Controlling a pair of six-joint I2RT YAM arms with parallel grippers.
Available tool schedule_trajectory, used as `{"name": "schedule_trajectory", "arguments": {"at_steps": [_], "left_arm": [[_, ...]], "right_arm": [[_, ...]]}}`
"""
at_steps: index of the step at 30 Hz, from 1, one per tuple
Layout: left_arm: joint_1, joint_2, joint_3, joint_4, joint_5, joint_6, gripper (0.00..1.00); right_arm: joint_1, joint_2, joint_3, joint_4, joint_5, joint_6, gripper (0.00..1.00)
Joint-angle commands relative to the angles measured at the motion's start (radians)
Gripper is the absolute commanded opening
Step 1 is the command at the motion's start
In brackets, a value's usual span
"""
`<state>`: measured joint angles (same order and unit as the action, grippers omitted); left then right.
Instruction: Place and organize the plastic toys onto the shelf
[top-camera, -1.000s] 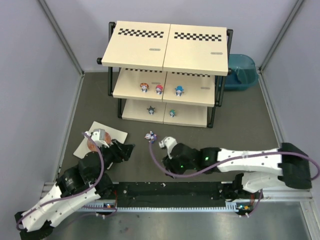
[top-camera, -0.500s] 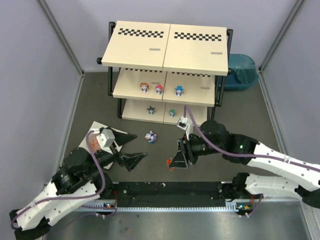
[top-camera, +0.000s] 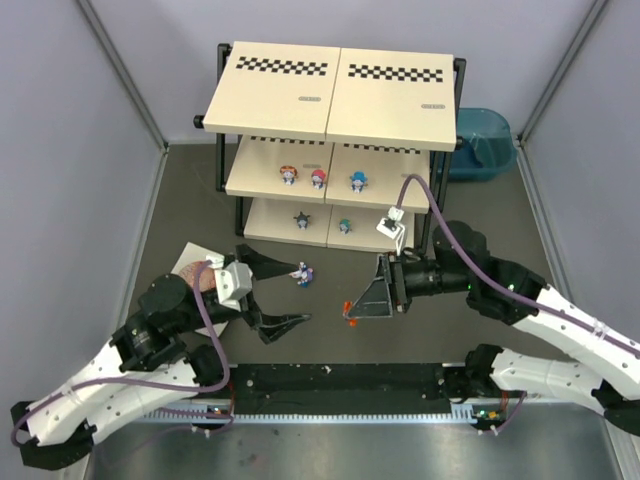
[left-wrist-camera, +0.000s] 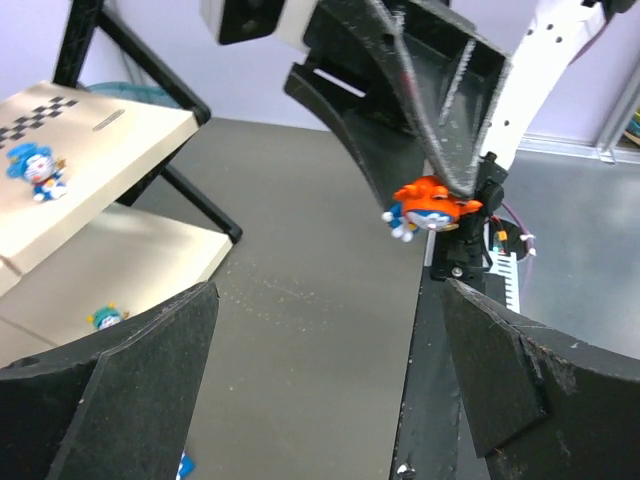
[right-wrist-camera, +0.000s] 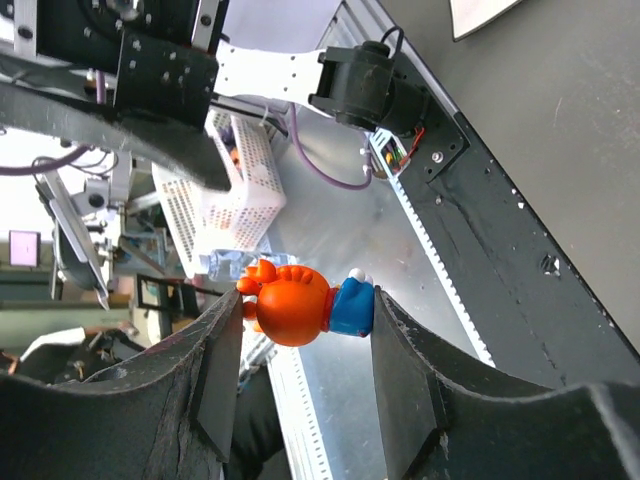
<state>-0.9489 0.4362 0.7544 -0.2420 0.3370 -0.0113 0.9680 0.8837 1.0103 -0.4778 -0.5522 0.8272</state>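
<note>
White sheet (top-camera: 187, 259): far left on the dark table, partly under the left arm; not one of the task's things.
Left gripper (top-camera: 303, 293): high over the table just right of the sheet, spread to full width, holding nothing; upper finger just beside the loose toy as seen from above, not touching it.
Loose toy (top-camera: 303, 274): small white-and-blue figurine with a purplish head, lying on the table in front of the shelf; not yet shelved.
Shelf (top-camera: 330, 110): three cream tiers in a black frame, back centre.
Middle tier: three toys in a row, orange-brown head (top-camera: 288, 176), red head (top-camera: 318, 179), blue one (top-camera: 358, 181); evenly spaced.
Bottom tier: two more, dark one (top-camera: 301, 218) and green-topped one (top-camera: 345, 225), near the front edge.
Right gripper (top-camera: 355, 306): right of the loose toy, above the table, pointing left, clamped on the orange-headed toy.
Orange-headed toy (right-wrist-camera: 298, 310): pinched sideways between the right fingers, blue body to one side; carried, not shelved.
Blue tub (top-camera: 483, 140): far right, behind the shelf; no part in the job.
Done, judged: five of the seven visible toys on the shelf.
Left, judged: two toys. Carried one to be set on a tier; loose one to be picked up and placed, probably by the left gripper, given its spread above it.
</note>
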Motion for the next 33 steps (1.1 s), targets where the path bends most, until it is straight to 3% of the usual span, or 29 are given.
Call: {"name": "schedule_trajectory", "arguments": {"at_steps": [1,8,21,33], "left_arm": [[-0.054,0.080,0.065,0.104,0.043,0.062,0.99],[-0.263,0.225,0.106,0.176,-0.066,0.131,0.99],[-0.307,0.305,0.112,0.345,-0.145,0.143,0.99],[-0.323,0.377,0.132,0.360,-0.113,0.154,0.99]], "right_arm": [[-0.044,-0.037,0.030,0.039,0.009,0.055,0.06],[-0.075,-0.075,0.005,0.065,0.021,0.078,0.06],[-0.075,-0.115,-0.053,0.123,0.000,0.125,0.06],[-0.077,-0.137,-0.082,0.172,-0.011,0.159,0.06]]}}
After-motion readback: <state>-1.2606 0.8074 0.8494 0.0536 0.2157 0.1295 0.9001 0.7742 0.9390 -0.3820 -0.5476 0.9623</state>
